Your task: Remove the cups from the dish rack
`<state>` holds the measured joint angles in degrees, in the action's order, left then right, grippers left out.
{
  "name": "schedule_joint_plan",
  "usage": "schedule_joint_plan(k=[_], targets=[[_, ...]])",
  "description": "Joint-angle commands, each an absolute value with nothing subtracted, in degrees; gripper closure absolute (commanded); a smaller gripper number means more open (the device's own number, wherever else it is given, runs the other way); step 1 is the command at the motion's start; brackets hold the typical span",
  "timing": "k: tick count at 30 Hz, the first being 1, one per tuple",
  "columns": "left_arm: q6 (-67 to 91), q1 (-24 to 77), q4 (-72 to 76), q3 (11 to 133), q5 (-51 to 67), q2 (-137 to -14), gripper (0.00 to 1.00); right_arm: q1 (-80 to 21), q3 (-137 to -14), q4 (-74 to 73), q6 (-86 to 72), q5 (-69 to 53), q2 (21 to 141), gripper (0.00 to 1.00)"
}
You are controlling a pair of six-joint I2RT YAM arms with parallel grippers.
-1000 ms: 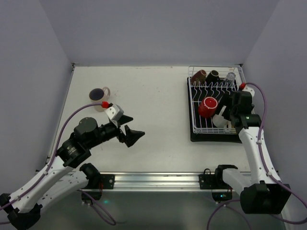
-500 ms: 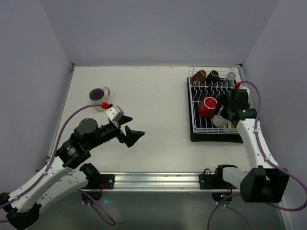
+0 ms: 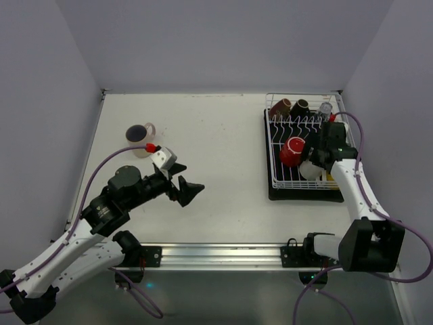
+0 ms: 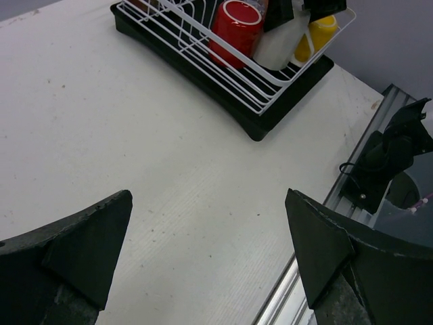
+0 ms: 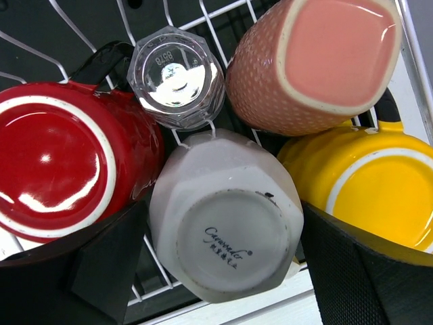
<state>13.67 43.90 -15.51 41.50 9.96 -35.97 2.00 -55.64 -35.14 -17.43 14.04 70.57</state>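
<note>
Dish rack (image 3: 278, 177) set at right of table (image 3: 216, 128), packed with red cup (image 5: 57, 169), white cup (image 5: 230, 254), yellow cup (image 5: 358, 183), pink cup (image 5: 318, 61), clear glass (image 5: 177, 76). Right gripper (image 5: 224, 227) spread wide astride white cup, nothing clamped. Left gripper (image 4: 208, 203) held wide open, empty, over table.

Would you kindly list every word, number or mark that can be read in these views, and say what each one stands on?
"C…": a cursive brand word on the underside of the white cup; only the first letter is sure, the rest is too small to spell.
"878": raised digits on the base of the clear glass; the reading is uncertain through the glare.
Top external and left wrist views: no readable text.
</note>
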Motion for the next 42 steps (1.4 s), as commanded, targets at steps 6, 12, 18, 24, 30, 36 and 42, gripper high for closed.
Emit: schedule_joint_plan(k=[6,12,18,24,30,36,42], targets=[[12.13,44.03,-14.85,41.66,8.26,-36.21,0.00,2.29,-57.75,-33.05,-17.66,14.76,69.54,0.57],[14.15,44.03,-13.72,41.84,9.49,-36.82,0.00,2.20,-57.83,-31.91,-18.89,13.54,61.10,0.78],[19.06,44.12,-10.03,43.24,15.46,-39.28,0.02,2.20,-58.27,-32.08,-20.13,10.74,51.34,0.85],[31.18,44.12,4.89,41.23,23.81,-44.29,0.06,2.11,-57.48,-32.00,-22.32,2.39,43.87,0.85],[45.07,44.12,25.71,37.53,29.53,-53.78,0.08,1.58,-51.69,-22.87,-31.80,-18.86,35.18,0.85],[54.39,44.21,39.97,36.91,31.90,-63.71,0.09,-1.91,-42.37,-1.80,-47.45,-35.85,30.77,0.85],[59.59,44.91,48.07,36.83,32.25,-68.81,0.11,-11.05,-38.68,6.04,-51.50,-35.95,31.81,0.85]])
